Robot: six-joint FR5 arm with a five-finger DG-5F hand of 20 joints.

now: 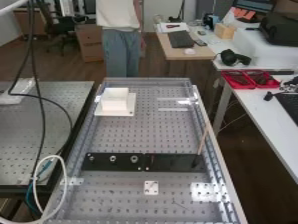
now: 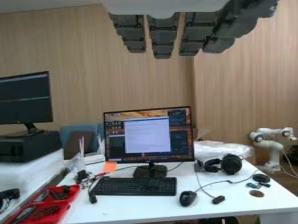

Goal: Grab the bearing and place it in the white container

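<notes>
Bearing: one of the small round metal rings (image 1: 134, 159) seated in a row on the long black plate (image 1: 174, 162), left of centre in the lower half of the high view; which one is meant cannot be told. Handling (judged): rigid, dense for its size, smooth and apt to slip or roll; best pinched across its outer rim and lifted straight up. Robot hand (image 2: 163, 36): dark grey, fingers straight and apart, nothing held. Receptacle: white box-shaped container (image 1: 115, 104) on a flat white base, upper left of the high view. Surface: grey perforated metal bench top (image 1: 126, 135), bearing also a small white square plate (image 1: 151, 188), lower centre. Room: white-topped desk (image 1: 266, 107) at right, with red trays (image 1: 249, 79); wooden wall panelling (image 2: 66, 50) in the wrist view.
</notes>
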